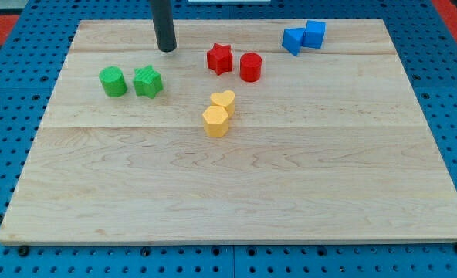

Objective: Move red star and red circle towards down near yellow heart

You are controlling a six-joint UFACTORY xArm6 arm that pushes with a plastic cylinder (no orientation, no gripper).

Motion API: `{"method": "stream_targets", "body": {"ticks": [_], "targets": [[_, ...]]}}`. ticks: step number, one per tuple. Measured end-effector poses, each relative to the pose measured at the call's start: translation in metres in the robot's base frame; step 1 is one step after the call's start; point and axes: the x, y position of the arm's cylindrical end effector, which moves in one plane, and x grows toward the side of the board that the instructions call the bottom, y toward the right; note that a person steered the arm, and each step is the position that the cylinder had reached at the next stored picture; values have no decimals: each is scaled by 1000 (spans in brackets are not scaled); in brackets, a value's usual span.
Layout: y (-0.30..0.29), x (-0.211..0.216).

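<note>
My tip (167, 49) has no hand, only a bare rod. It stands left of the red star (220, 59), apart; the red circle (250, 67) sits right, the yellow heart (224, 101) below, awaiting downward pushes.

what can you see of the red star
The red star-shaped block is a small, glossy, plastic-looking piece with short rounded points, lying flat on the pale wooden board near the view's top. The red cylinder block sits close at its right, apparently not touching. My tip stands apart, to its left.
</note>
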Motion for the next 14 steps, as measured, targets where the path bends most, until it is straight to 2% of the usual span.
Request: {"method": "stream_targets", "body": {"ticks": [8,9,10,12,13,14], "targets": [[-6,-20],[20,-23],[71,-2],[114,63],[115,102],[119,77]]}}
